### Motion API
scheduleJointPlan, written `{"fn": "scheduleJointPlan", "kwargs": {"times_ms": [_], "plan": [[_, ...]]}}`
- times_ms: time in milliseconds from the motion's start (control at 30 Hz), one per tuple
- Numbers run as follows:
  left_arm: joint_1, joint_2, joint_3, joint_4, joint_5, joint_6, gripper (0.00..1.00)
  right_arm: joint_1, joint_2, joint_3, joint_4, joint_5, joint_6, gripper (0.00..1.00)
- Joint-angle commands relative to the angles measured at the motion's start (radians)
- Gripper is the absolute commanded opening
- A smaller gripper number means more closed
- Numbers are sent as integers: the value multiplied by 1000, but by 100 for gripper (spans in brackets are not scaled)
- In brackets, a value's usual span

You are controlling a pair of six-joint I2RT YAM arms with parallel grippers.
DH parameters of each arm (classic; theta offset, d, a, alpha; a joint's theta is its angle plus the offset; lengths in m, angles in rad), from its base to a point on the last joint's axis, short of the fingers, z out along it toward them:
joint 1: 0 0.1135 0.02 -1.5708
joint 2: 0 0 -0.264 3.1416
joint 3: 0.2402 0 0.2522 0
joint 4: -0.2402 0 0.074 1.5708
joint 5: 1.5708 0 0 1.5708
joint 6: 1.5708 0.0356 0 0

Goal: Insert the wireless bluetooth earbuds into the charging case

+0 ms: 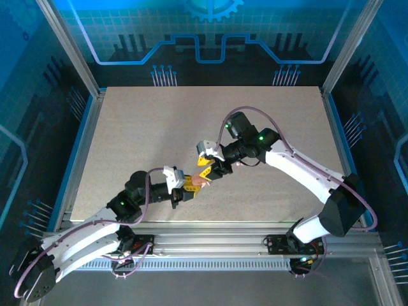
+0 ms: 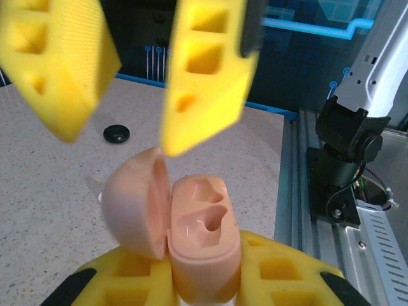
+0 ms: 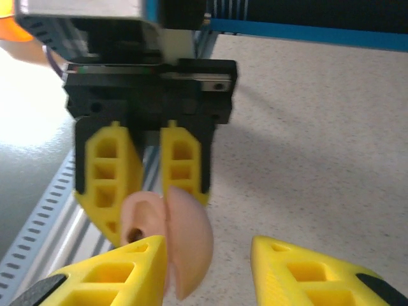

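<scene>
Nearest the lens in the left wrist view, the left gripper (image 2: 204, 284) has its yellow fingers (image 2: 284, 271) closed on the base of the pink charging case (image 2: 201, 236). The case stands upright between them at the bottom centre of the frame. Its lid (image 2: 134, 204) is swung open to the left, and we see two hollow wells (image 2: 204, 213) in the top of the base, pink inside. At the top of the frame the right gripper (image 2: 127, 95) hangs with its fingers spread apart and nothing visible between them. One fingertip sits just above the lid's upper edge, and we cannot tell whether it touches. A small round black object (image 2: 116, 133) lies on the speckled table (image 2: 38, 191) in the upper left, well apart from the case. In the top view the two grippers meet tip to tip just below the centre of the table, with the pink case between them. In the right wrist view the open lid lies beside the left-hand one of the right gripper's own fingers, low in the frame.
</scene>
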Motion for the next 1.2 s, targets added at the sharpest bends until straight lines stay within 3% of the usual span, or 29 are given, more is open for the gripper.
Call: {"fn": "scheduleJointPlan", "kwargs": {"times_ms": [0, 200, 433, 800, 967, 1167], "plan": [[-3, -12, 0, 2, 39, 24, 15, -17, -17, 0, 39, 28, 24, 39], [-3, -26, -4, -1, 24, 24, 15, -21, -28, -2, 40, 27, 37, 39], [-4, -62, -15, -51, -114, 29, 15, -37, -76, -26, 82, 63, 137, 40], [-5, -165, -35, -189, -389, -21, 15, -11, -96, -26, -36, 519, 537, 38], [-4, -207, -53, -239, -466, -67, 15, -6, 18, 38, -175, 645, 697, 44], [-3, -230, -42, -322, -526, -74, 15, 22, 214, 144, -262, 614, 787, 45]]}}
